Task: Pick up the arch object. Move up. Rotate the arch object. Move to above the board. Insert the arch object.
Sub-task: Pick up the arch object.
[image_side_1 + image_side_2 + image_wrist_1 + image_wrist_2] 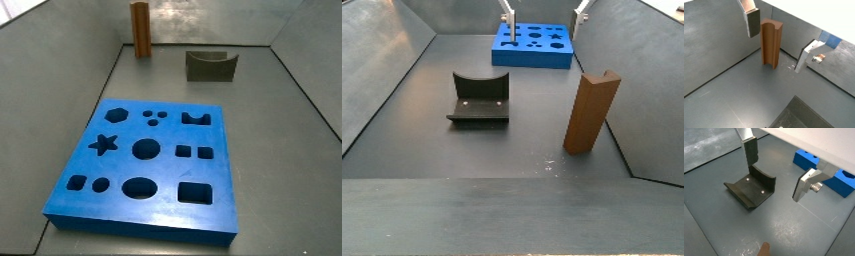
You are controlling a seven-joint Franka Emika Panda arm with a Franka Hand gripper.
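Gripper (781, 42) hangs above the floor with fingers (753, 22) spread apart and nothing between them. In a wrist view, the arch object (771, 43) stands upright in a corner, untouched. In a side view, the board (150, 167) lies flat, well apart; a dark grey notched block (209, 66) sits right of the arch object.
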